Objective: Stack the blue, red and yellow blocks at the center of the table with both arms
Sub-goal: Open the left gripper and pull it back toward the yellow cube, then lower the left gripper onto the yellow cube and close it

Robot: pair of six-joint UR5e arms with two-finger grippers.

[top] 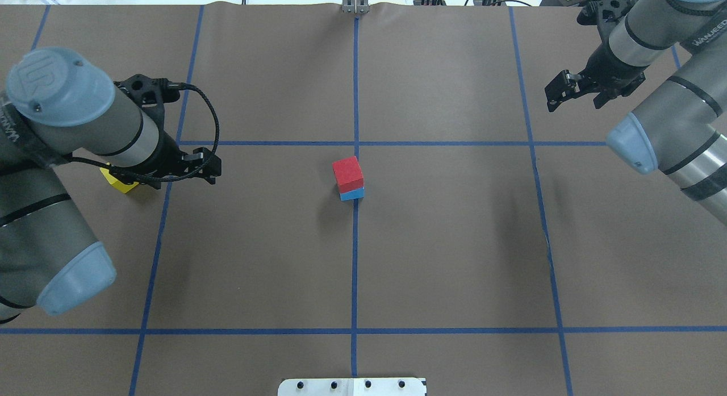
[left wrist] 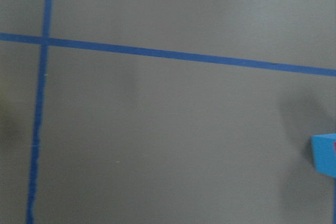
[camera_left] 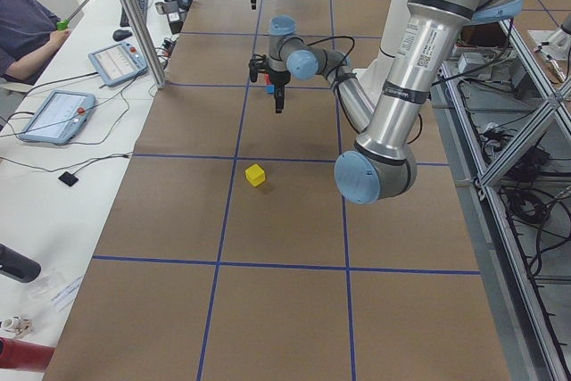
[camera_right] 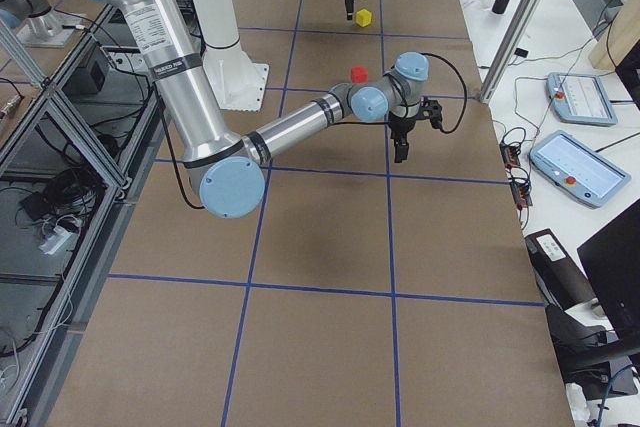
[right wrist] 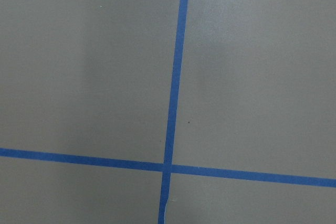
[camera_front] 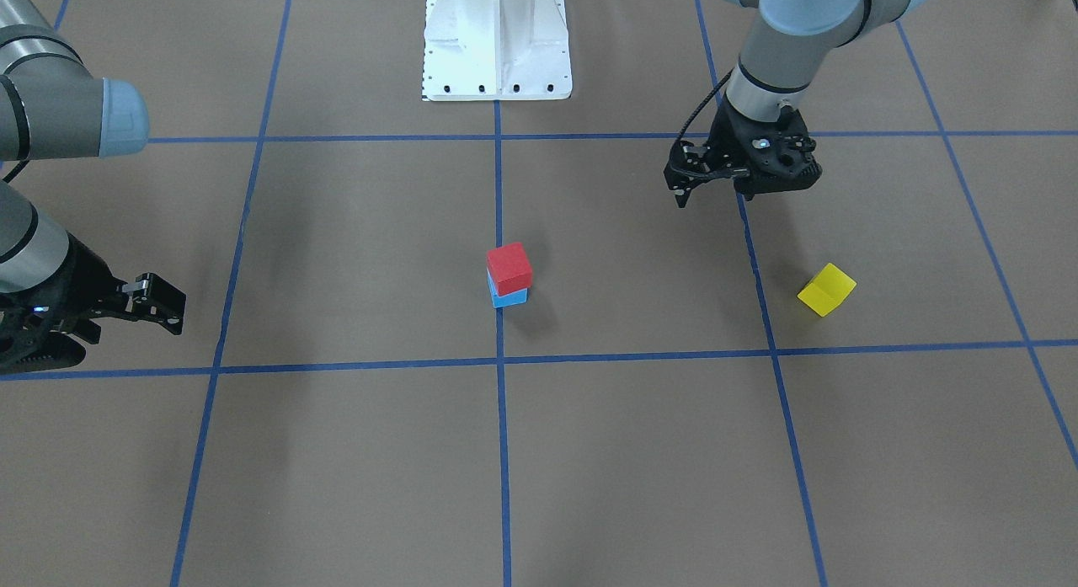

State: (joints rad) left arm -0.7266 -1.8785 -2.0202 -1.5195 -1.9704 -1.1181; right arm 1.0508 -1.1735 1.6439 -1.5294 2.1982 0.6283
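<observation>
Taking 12 o'clock as straight away from the robot's base. Counting two tiers of three as done: finding the red block (camera_front: 509,267) sitting on the blue block (camera_front: 508,297) on one of the blue tape lines (camera_front: 499,191) at the centre of the table (camera_front: 632,452).

Waiting on the yellow block (camera_front: 827,289), lying alone at 9 o'clock from the stack and well apart from it. Finding the left gripper (top: 207,167) hanging above the table between that block and the stack, pinching nothing, fingers probably spread, though hard to read from these angles. Finding the right gripper (camera_front: 173,312) hanging far out at about 2 o'clock, claw spread and empty.

Judging room as generous: seeing bare table all round the stack, with nothing lying between it and the yellow block. Judging the red top as the only tight edge in placing.
</observation>
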